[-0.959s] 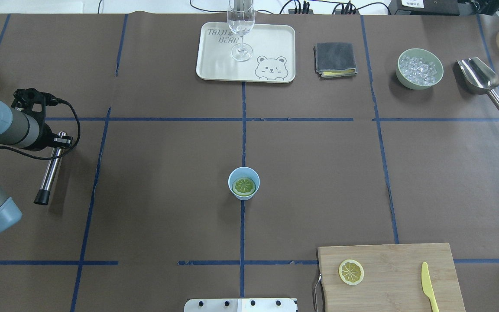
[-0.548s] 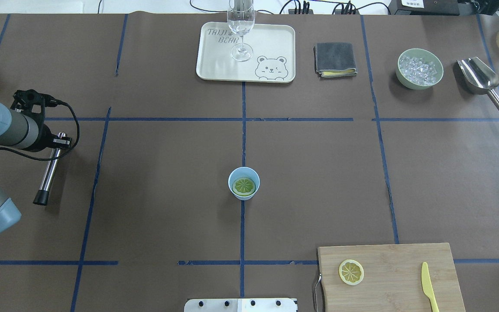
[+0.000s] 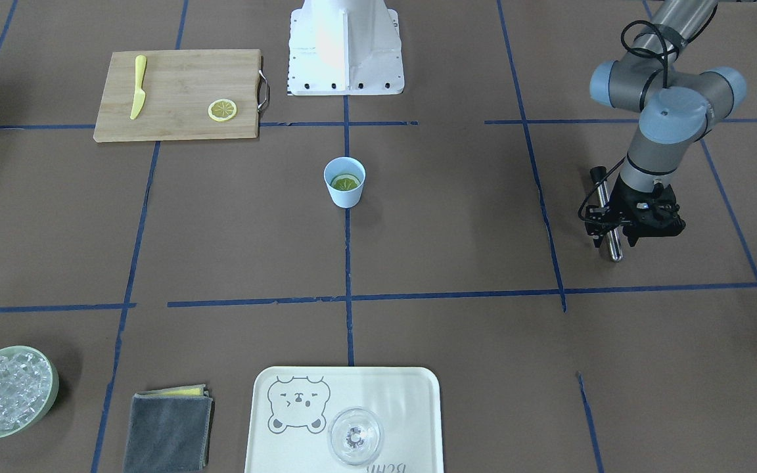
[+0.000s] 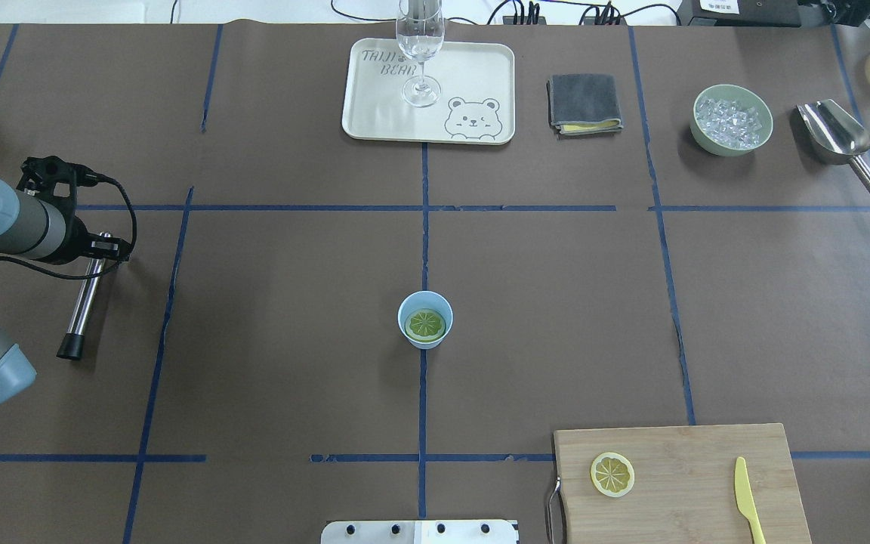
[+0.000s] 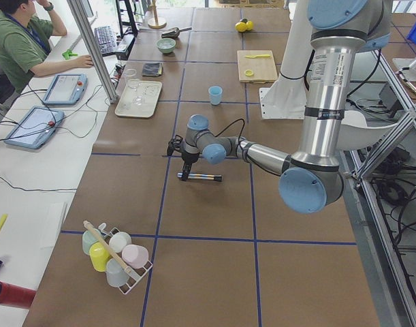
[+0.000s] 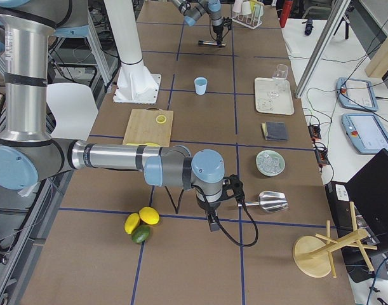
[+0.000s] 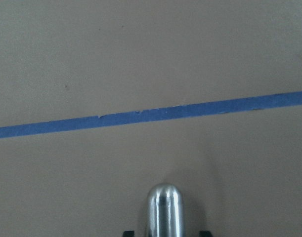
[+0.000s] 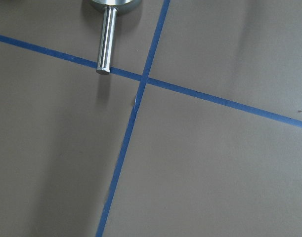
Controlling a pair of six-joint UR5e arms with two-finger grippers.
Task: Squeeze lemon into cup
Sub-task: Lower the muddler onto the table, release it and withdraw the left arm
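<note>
Brown table, lemon inside cup

Robotics laboratory, recording cell. Identified by:
- a long table papered in brown and gridded with blue tape lines
- a left arm and a right arm, both jointed industrial units, set about a white pedestal
- aluminium frame posts
- teach pendants laid on a side bench, at which an operator is seated
- cables run along the far edge
</note>
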